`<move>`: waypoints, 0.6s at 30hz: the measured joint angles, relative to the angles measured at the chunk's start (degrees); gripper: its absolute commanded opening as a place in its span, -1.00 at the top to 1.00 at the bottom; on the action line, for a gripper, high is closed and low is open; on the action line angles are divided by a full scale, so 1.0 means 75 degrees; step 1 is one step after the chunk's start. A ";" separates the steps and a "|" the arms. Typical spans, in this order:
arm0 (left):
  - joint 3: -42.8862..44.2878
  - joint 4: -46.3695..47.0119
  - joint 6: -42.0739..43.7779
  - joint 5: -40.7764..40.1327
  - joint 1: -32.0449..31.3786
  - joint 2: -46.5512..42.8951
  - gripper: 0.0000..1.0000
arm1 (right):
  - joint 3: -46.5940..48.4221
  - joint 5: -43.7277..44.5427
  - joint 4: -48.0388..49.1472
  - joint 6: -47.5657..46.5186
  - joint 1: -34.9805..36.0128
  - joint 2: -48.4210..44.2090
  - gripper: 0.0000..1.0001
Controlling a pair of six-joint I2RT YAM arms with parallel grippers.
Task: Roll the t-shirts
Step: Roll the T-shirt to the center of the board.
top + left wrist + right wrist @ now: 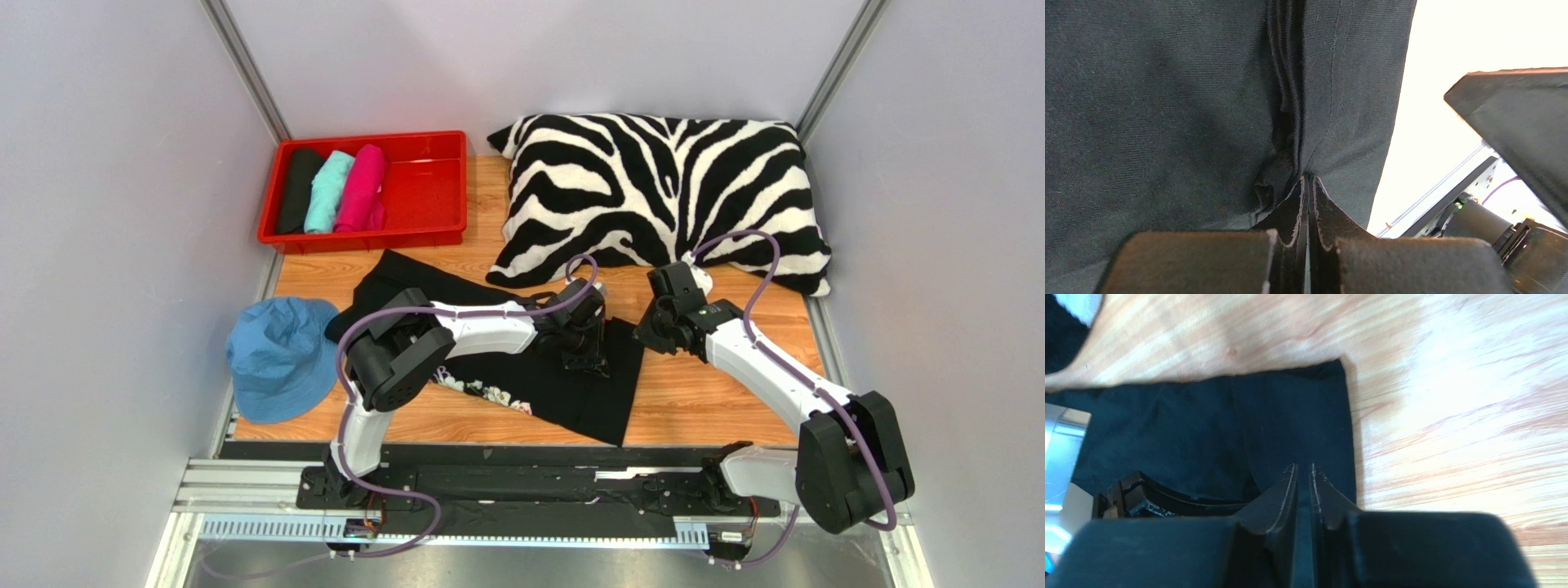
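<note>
A large black t-shirt (577, 395) lies folded on the wooden table, its white print (497, 392) showing at the near left. My left gripper (591, 349) is shut on a pinched fold of this shirt (1168, 110), with cloth bunched at the tips of the left gripper (1308, 179). Just off the shirt's right edge, my right gripper (650, 333) hovers over the shirt's corner (1229, 429). Seen from the wrist, the right gripper (1303, 468) has its jaws parted by a narrow gap with nothing gripped. Rolled black (298, 190), teal (329, 190) and pink (363, 188) t-shirts lie side by side.
The three rolls lie in a red tray (429, 184) at the back left. A zebra-striped pillow (662, 196) fills the back right. A blue bucket hat (280, 355) sits at the left edge. Bare wood (724, 404) shows to the right of the shirt.
</note>
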 measured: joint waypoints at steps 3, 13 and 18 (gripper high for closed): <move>-0.0026 0.0006 0.0023 0.0003 -0.0003 -0.0012 1.00 | -0.0050 -0.0289 0.0111 0.0047 -0.0009 0.0105 0.88; -0.0230 0.0213 -0.0006 0.0061 -0.0064 -0.0064 1.00 | -0.1224 -0.1099 0.1207 0.0423 0.0003 0.0446 0.89; -0.0245 0.0213 -0.0006 0.0052 -0.0114 -0.0087 1.00 | -0.1172 -0.1043 0.1256 0.0431 0.0006 0.0495 0.89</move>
